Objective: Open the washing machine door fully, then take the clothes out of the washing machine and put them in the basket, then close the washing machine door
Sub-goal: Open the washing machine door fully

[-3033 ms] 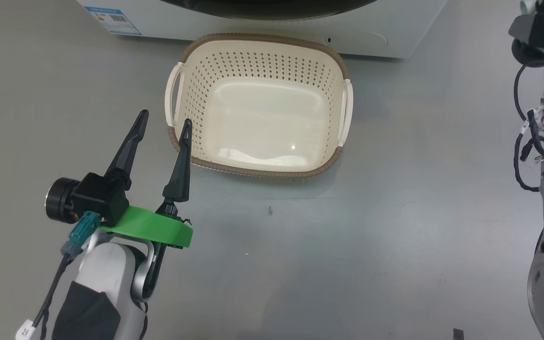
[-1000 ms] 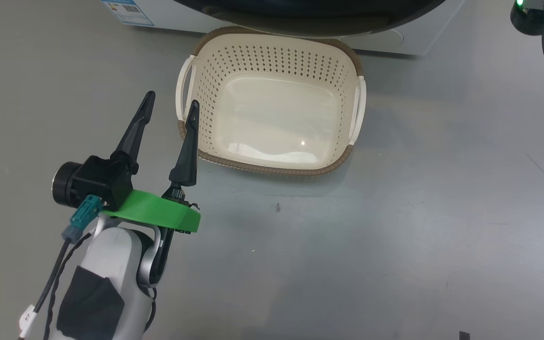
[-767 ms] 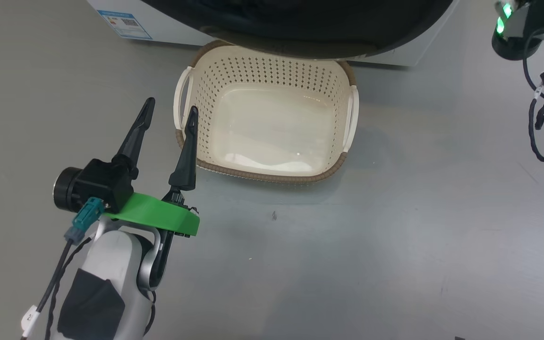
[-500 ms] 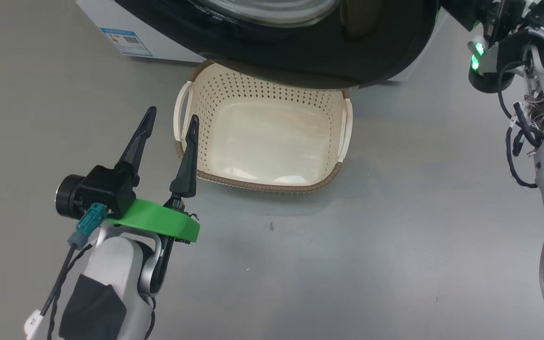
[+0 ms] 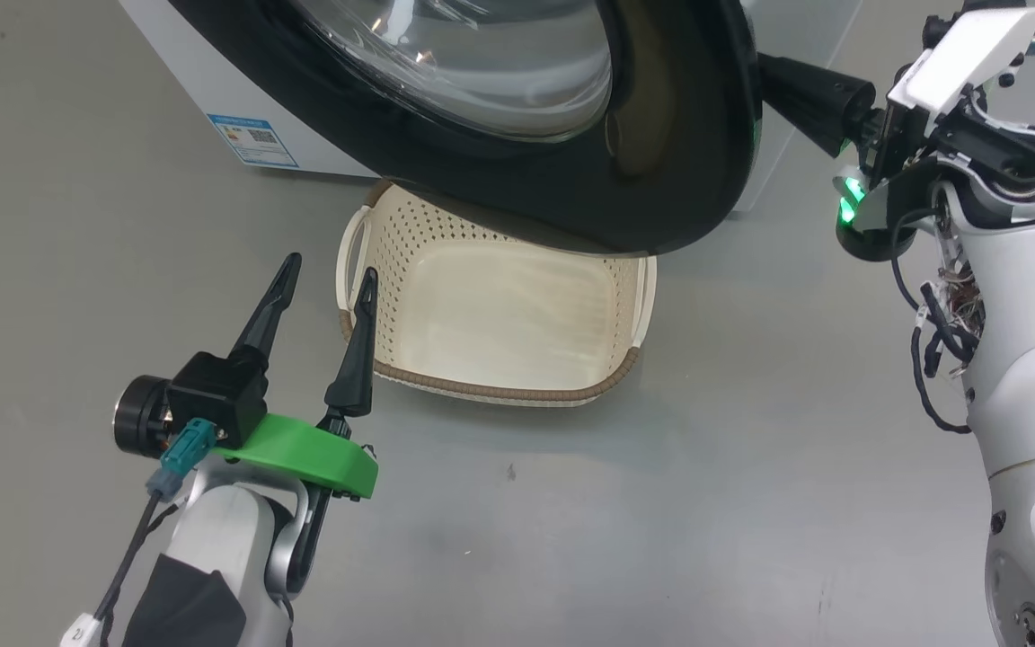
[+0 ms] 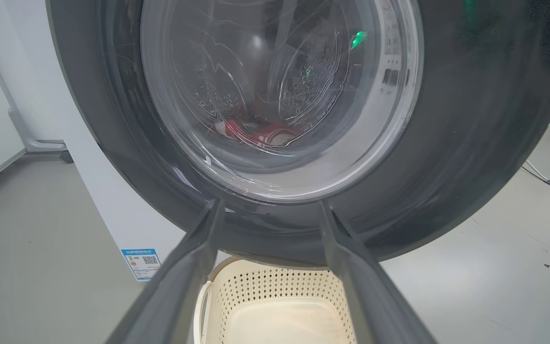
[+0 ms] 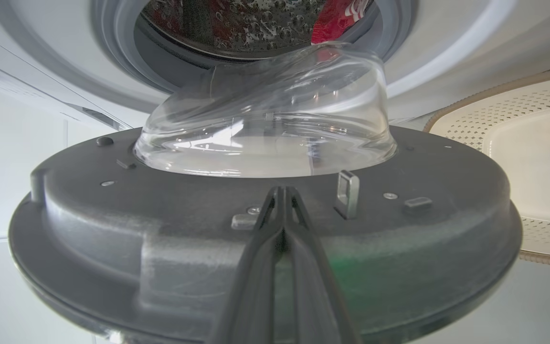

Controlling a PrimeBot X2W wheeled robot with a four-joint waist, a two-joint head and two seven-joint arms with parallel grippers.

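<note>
Standing on the grey floor point(image 5: 661, 494): the washing machine point(image 6: 108, 210), white, front-loading, with a small blue label point(image 5: 252, 139) low on its front.

The washing machine door point(image 5: 661, 135): glossy black rim, bulging glass bowl point(image 7: 265, 134), swung partly out from the drum opening. In the head view it overhangs the far end of the basket.

The basket point(image 5: 482, 393): cream, perforated, brown woven rim, on the floor just in front of the machine.

The clothes point(image 6: 256, 134): red with white, lying inside the drum, seen through the glass.

Left gripper point(image 5: 329, 268): fingers spread wide, holding nothing, near the basket's left handle.

Right gripper point(image 7: 282, 196): fingers pressed together, nothing between them, tips against the door's grey inner face beside a metal latch hook point(image 7: 346, 193).
</note>
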